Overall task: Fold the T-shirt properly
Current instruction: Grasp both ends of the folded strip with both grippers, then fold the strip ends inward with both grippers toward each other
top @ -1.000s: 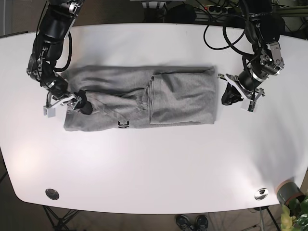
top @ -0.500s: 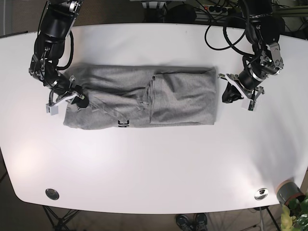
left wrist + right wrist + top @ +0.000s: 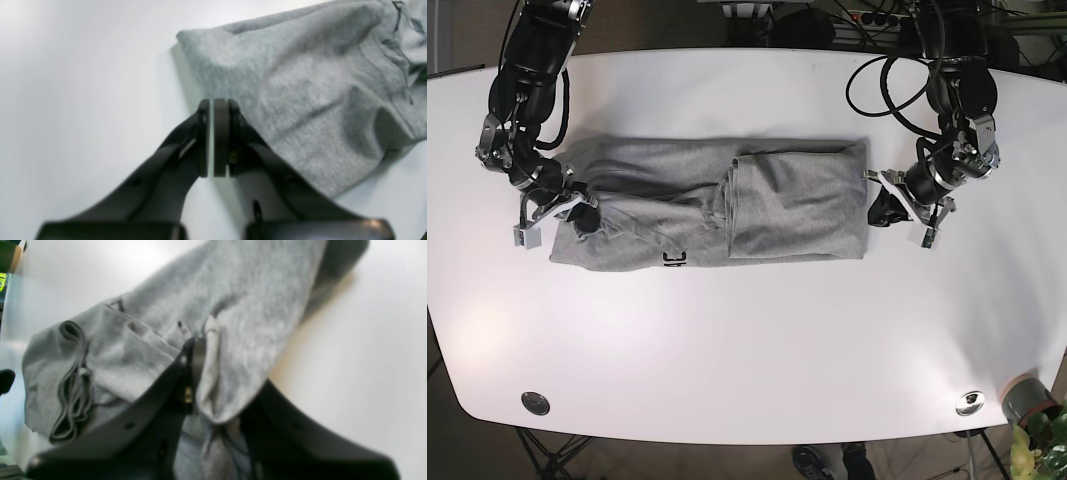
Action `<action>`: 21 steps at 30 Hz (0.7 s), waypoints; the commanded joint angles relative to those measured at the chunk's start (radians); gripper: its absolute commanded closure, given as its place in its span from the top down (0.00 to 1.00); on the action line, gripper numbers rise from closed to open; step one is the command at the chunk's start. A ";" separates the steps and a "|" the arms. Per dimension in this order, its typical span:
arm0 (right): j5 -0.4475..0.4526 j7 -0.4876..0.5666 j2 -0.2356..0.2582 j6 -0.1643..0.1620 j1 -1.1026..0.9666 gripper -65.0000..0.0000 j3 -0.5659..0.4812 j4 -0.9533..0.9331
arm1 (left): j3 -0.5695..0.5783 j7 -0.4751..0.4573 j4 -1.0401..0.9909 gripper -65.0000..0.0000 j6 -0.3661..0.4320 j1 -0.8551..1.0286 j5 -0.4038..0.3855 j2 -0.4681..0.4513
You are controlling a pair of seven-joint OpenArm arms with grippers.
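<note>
The heather-grey T-shirt (image 3: 717, 205) lies lengthwise across the white table (image 3: 747, 350), partly folded, with a doubled panel on its right half and black lettering (image 3: 674, 259) at its front edge. My right gripper (image 3: 582, 215) is at the shirt's left end. In the right wrist view it (image 3: 203, 343) is shut on a pinched fold of the shirt (image 3: 233, 306). My left gripper (image 3: 877, 212) is at the shirt's right edge. In the left wrist view it (image 3: 212, 101) is shut, with no cloth seen between the pads, and the shirt's edge (image 3: 300, 83) lies just beside its tip.
A potted plant (image 3: 1032, 405) stands off the table's front right corner. Two metal discs (image 3: 535, 403) (image 3: 970, 403) sit in the table near its front edge. Cables (image 3: 877, 80) hang behind the arm at the right.
My right gripper closed on the shirt's left end, and the whole shirt shifted left. My left gripper moved left, up against the shirt's right edge.
</note>
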 commanded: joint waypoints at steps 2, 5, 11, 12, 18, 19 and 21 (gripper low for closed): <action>-0.021 0.016 -0.005 0.008 0.001 0.04 0.004 0.099 | 0.020 -0.024 0.011 0.00 -0.003 -0.025 -0.018 -0.003; -0.057 0.016 -0.013 0.008 -0.023 0.04 0.004 0.159 | 0.026 -0.024 0.011 0.00 -0.003 -0.026 -0.016 0.024; -0.081 0.009 -0.028 0.008 -0.046 0.04 -0.059 0.237 | 0.064 -0.024 -0.055 0.00 -0.001 -0.054 -0.016 0.030; -0.087 0.009 -0.032 0.008 -0.048 0.04 -0.070 0.254 | 0.076 -0.024 -0.078 0.00 -0.001 -0.064 -0.016 0.025; -0.118 0.006 -0.036 -0.034 -0.082 0.04 -0.174 0.389 | 0.121 -0.097 -0.222 0.00 -0.001 -0.081 0.001 0.022; -0.118 0.006 -0.036 -0.049 -0.082 0.04 -0.188 0.401 | 0.135 -0.111 -0.238 0.00 -0.001 -0.084 0.014 0.022; -0.116 0.006 -0.036 -0.084 -0.082 0.04 -0.234 0.437 | 0.162 -0.133 -0.269 0.00 -0.001 -0.107 0.056 0.022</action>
